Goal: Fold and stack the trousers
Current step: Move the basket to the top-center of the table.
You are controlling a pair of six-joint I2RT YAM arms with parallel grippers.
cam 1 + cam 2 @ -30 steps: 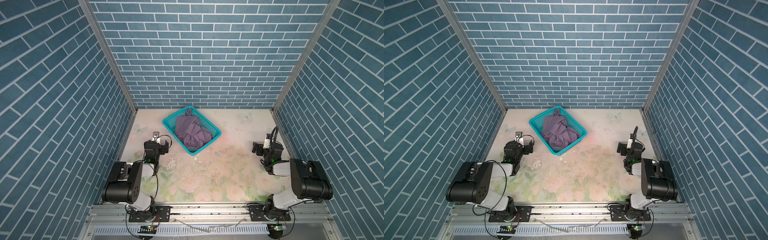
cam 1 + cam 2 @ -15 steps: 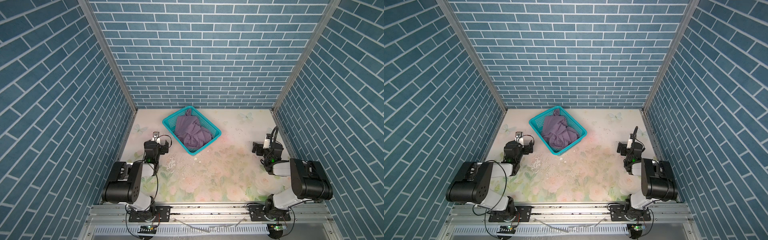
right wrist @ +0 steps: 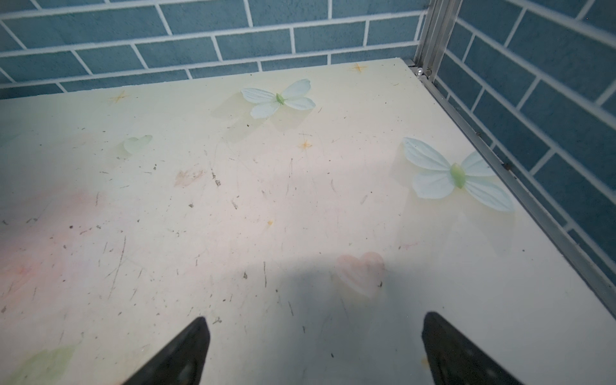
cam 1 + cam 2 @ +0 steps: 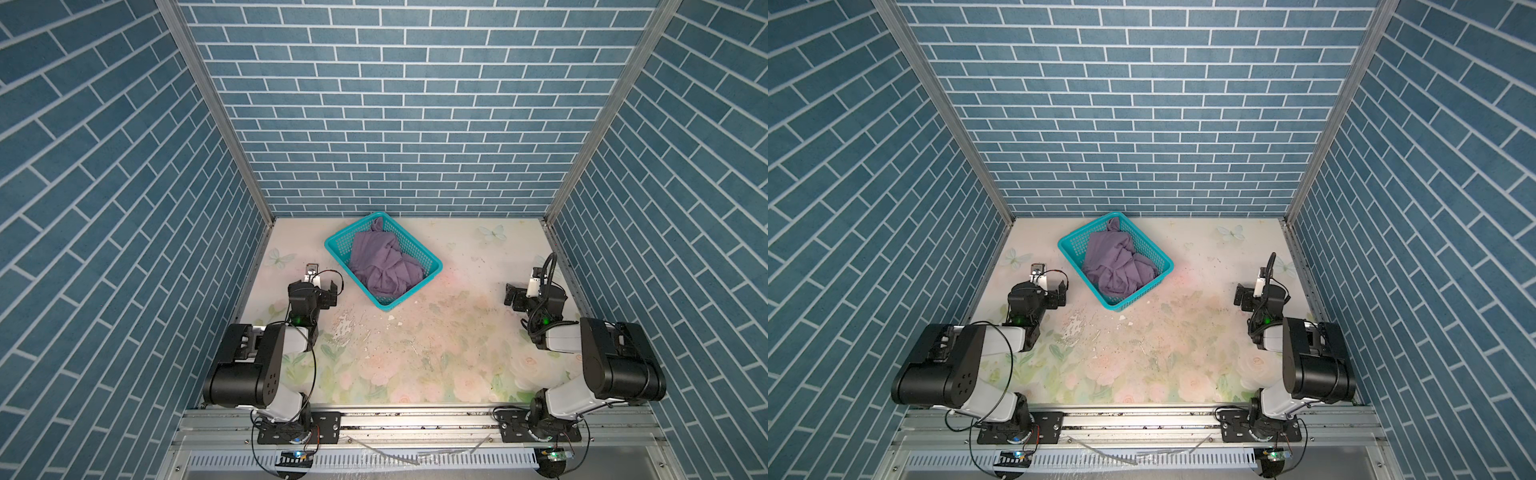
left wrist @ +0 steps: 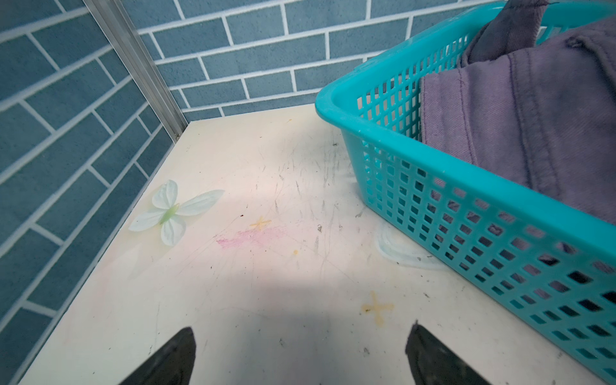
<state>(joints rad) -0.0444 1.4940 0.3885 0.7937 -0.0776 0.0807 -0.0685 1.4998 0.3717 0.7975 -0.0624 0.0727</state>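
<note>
While trousers [image 4: 384, 266] lie crumpled in basket [image 4: 340, 246], left gripper [image 5: 300, 336], right gripper [image 3: 315, 321] wide, empty; likely first step: lift trousers onto table [image 4: 415, 353].

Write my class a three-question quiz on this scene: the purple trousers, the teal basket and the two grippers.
1. True or false: the trousers lie crumpled inside the teal basket.
2. Which is nearer the basket? A) the left gripper B) the right gripper
3. Fill in: both grippers' jaws stand ____ and hold nothing.
Key: 1 true; 2 A; 3 open.
</note>
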